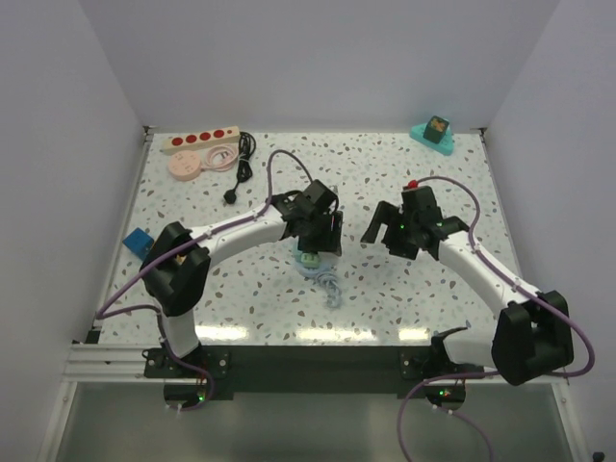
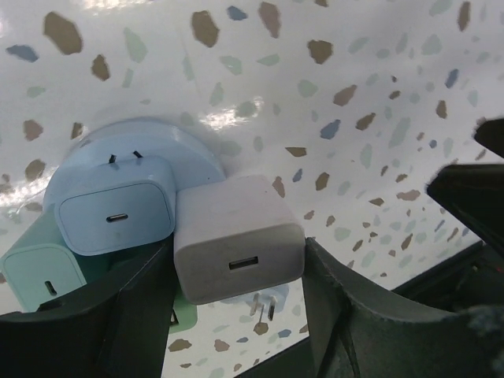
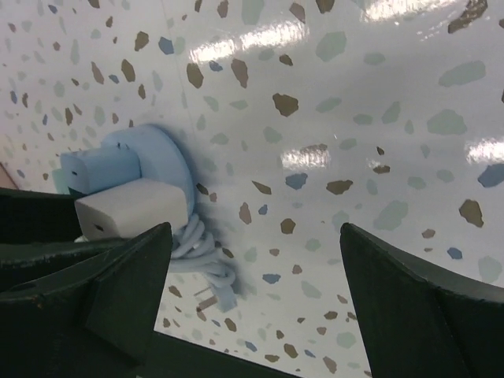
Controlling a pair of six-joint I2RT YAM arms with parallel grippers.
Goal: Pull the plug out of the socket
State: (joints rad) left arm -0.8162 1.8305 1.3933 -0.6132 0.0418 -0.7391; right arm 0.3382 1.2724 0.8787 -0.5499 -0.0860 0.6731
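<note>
Seen from above, two arms are reaching from the bottom edge toward the middle of a speckled table (image 1: 433,289).

In the left wrist view, the left gripper (image 2: 236,252) is standing about half open around a white charger (image 2: 236,236). One finger is sitting just beside each side of it. They are pressing on it. The charger is resting against a blue disc (image 2: 157,142) that is carrying a blue charger (image 2: 114,213).

To the right of centre, the right gripper (image 3: 256,232) is hanging wide open with only table between its fingers.

Farther back, in the upper left of the overhead view, the plug (image 1: 231,197) is lying on the table, apart from the socket (image 1: 199,141). Its cord (image 1: 244,146) is coiling just beside the socket's right end. A pink disc (image 1: 186,166) is sitting just below the socket.
</note>
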